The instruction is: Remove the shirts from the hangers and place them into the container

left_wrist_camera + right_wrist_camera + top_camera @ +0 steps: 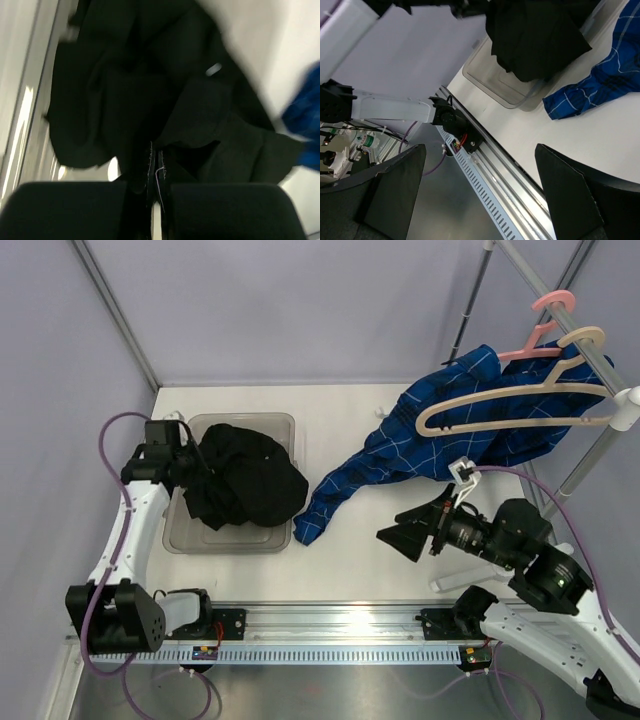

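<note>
- While the left gripper [192, 462] sits over the container [283, 422] at 9 o'clock, fingers pressed together against the black shirt [245, 480], I can't tell whether a fold is pinched.
- Black shirt is heaped inside, one edge spilling over the 3 o'clock rim.
- Right gripper [412, 528] at 5 o'clock, fingers wide apart, empty.
- Blue shirt [440, 440] hangs off the pink hanger [500, 405] at 2 o'clock, its sleeve trailing to just beside the container.
- Best play, I'd say: grab near the shoulder and slide it along the hanger. Tugging the sleeve could drag the hanger off the rack pole [600, 455].
</note>
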